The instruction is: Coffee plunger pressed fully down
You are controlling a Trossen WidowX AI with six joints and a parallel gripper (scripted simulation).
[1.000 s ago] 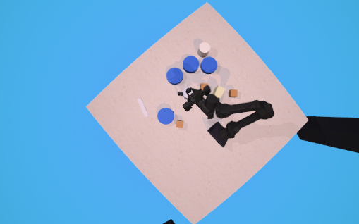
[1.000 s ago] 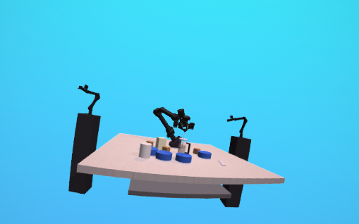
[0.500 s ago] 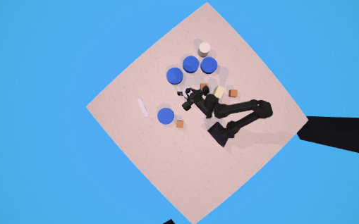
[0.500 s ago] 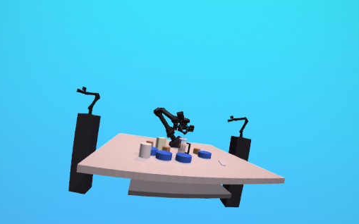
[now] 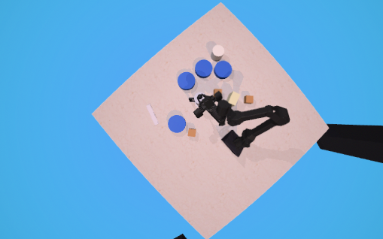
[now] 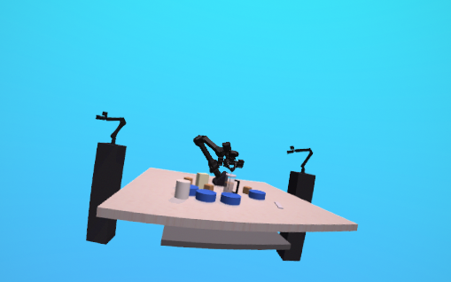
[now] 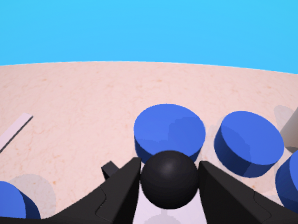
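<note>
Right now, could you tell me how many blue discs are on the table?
4: three clustered beyond the press, one apart near the white strip. None seems hidden.

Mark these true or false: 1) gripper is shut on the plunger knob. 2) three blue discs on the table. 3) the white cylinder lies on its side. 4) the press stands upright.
1) True: the gripper is closed on the black plunger knob.
2) False: four blue discs show, for example one apart from the other three.
3) False: the white cylinder stands upright.
4) True: the press stands upright on the table.
</note>
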